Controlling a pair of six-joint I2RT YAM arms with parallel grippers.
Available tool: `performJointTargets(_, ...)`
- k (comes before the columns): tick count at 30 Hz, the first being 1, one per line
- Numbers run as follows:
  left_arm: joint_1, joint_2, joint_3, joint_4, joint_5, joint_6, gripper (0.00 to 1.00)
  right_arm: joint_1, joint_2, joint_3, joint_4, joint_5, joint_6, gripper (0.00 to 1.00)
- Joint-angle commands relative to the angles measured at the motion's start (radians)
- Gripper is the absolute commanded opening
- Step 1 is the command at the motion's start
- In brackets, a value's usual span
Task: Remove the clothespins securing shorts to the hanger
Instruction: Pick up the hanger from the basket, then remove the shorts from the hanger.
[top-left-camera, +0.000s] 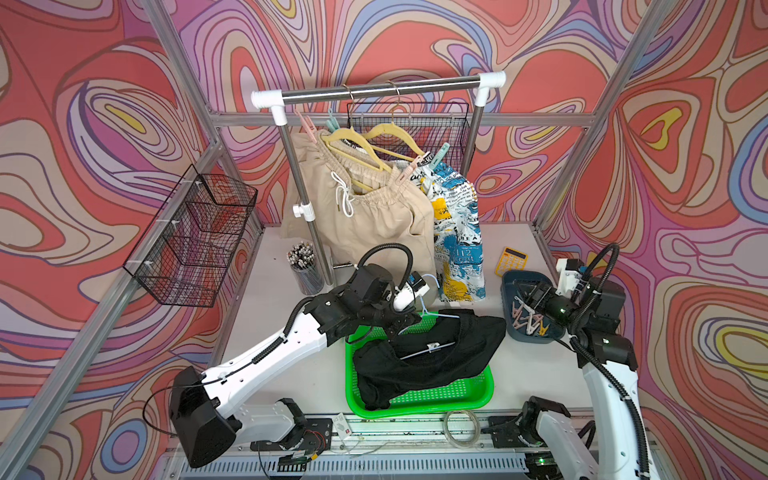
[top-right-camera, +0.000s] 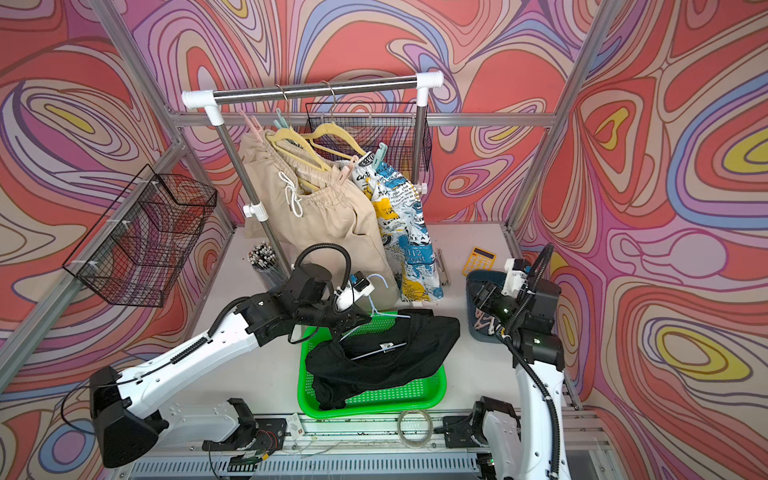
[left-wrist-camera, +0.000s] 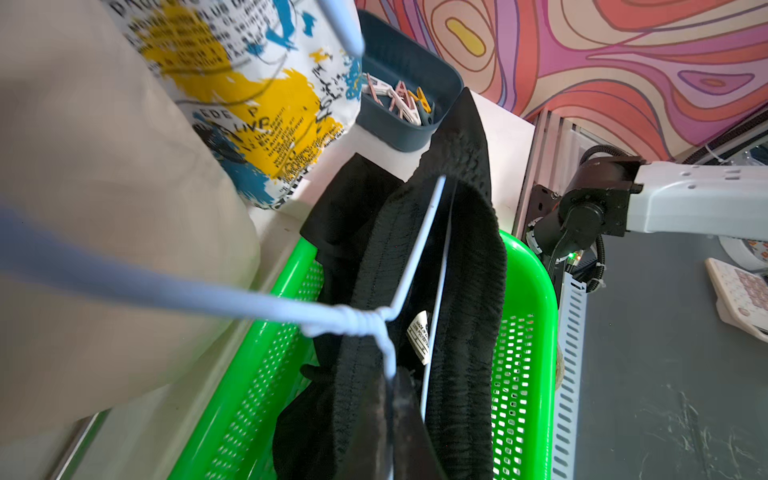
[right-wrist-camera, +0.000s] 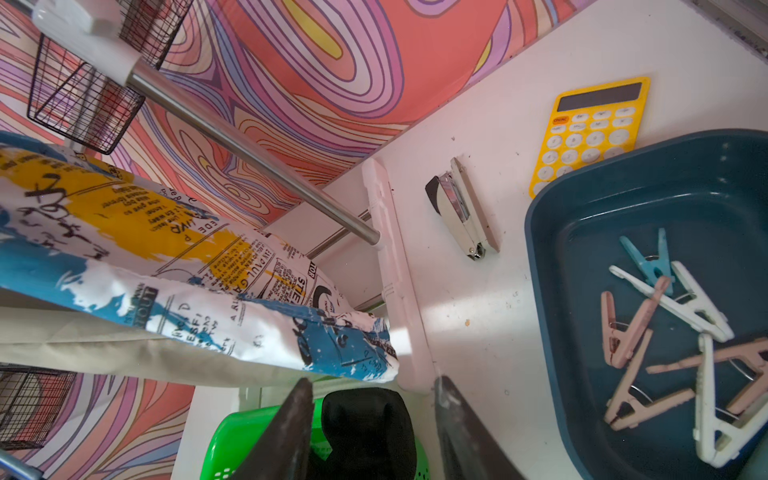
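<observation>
Swirling pink, red and lilac wallpaper surrounds a white tabletop (top-left-camera: 532, 374) in both top views. On it lies a bright green perforated plastic tray (top-left-camera: 457, 401), and plain black shorts (top-left-camera: 440, 365) are heaped in that tray, threaded on a thin white wire hanger (top-left-camera: 419, 352). The left gripper (top-left-camera: 402, 328) hangs over the tray's far edge, clenched on the hanger's neck. Behind the tray, beige drawstring shorts (top-left-camera: 374, 224) and white newspaper-print shorts (top-left-camera: 457, 232) hang on yellow plastic hangers (top-left-camera: 345, 137) from a steel rail (top-left-camera: 374, 89), with pink and mint clipped clothespins (top-left-camera: 401, 174) at their waistbands. Right of the tray sits a dark blue plastic bin (top-left-camera: 513, 282) holding loose clothespins (top-left-camera: 528, 322); the right gripper (top-left-camera: 534, 297) hovers above them.

The left wrist view shows the hanger's twisted neck (left-wrist-camera: 353, 320) running into the closed dark fingers (left-wrist-camera: 399, 411), the black waistband draped along the wire inside the tray (left-wrist-camera: 536, 291).

The right wrist view shows the right gripper (right-wrist-camera: 372, 384) released, its jaws apart and empty, with the tray's corner beyond them. Pink, white and blue pins (right-wrist-camera: 648, 324) lie in the bin (right-wrist-camera: 552, 249); a yellow calculator (right-wrist-camera: 594, 133) and a metal stapler (right-wrist-camera: 461, 212) lie farther from the tray.
</observation>
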Motion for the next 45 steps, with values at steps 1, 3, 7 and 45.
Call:
performJointTargets(1, -0.005, -0.055, 0.057, -0.041, -0.077, 0.021, 0.0, -0.004, -0.02, 0.085, -0.054, -0.027, -0.032, 0.5)
performJointTargets(3, -0.004, -0.078, 0.073, -0.043, -0.103, 0.016, 0.0, -0.004, -0.02, 0.136, -0.105, -0.035, -0.047, 0.52)
performJointTargets(7, -0.005, -0.089, 0.131, -0.081, -0.154, 0.024, 0.0, -0.004, -0.034, 0.237, -0.191, -0.066, -0.063, 0.55)
performJointTargets(45, -0.002, 0.033, 0.277, -0.06, -0.254, 0.067, 0.0, 0.831, 0.295, 0.407, -0.058, 0.576, -0.026, 0.56)
